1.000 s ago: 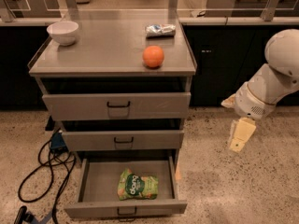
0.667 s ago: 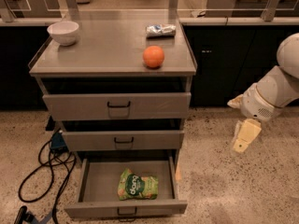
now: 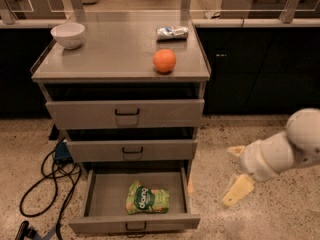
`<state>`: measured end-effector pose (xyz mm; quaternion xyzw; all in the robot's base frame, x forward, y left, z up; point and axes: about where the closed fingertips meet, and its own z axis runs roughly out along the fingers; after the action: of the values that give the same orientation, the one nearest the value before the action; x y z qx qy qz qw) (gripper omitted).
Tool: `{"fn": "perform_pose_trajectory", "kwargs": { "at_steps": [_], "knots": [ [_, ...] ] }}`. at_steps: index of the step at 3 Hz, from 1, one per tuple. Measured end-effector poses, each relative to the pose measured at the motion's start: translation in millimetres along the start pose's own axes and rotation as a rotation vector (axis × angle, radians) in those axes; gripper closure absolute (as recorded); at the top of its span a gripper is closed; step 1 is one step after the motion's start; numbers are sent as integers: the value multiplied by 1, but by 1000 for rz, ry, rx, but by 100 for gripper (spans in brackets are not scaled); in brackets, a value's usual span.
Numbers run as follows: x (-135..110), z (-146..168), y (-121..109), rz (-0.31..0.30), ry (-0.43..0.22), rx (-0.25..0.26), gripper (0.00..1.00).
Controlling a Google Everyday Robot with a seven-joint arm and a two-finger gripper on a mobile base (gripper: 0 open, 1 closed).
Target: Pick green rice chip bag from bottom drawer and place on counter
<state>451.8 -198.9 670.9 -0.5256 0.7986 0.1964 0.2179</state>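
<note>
The green rice chip bag (image 3: 147, 198) lies flat in the open bottom drawer (image 3: 105, 196), right of its middle, logo up. The counter (image 3: 115, 51) is the grey top of the drawer cabinet. My gripper (image 3: 233, 171) hangs over the floor to the right of the cabinet, at about the height of the bottom drawer and well apart from the bag. Its two cream fingers (image 3: 238, 190) stand apart with nothing between them.
On the counter are a white bowl (image 3: 68, 34) at the back left, an orange (image 3: 164, 61) near the front right and a silver-blue wrapper (image 3: 172, 32) at the back right. The two upper drawers (image 3: 125, 114) stand slightly ajar. Black cables (image 3: 47, 184) lie on the floor to the left.
My arm and gripper have moved down and a little left, from beside the top drawer to beside the bottom drawer. The bag and drawers have not moved.
</note>
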Motion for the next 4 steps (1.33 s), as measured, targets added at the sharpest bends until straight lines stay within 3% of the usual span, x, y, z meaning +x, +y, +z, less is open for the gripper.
{"fn": "perform_pose_trajectory", "kwargs": {
  "at_steps": [1,2,3,4],
  "knots": [
    [14,127,61,86,-111,-183,0],
    [19,229,128,105,-139,-371,0],
    [27,248,140,135,-152,-414,0],
    [41,255,137,189,-107,-350,0]
  ]
}}
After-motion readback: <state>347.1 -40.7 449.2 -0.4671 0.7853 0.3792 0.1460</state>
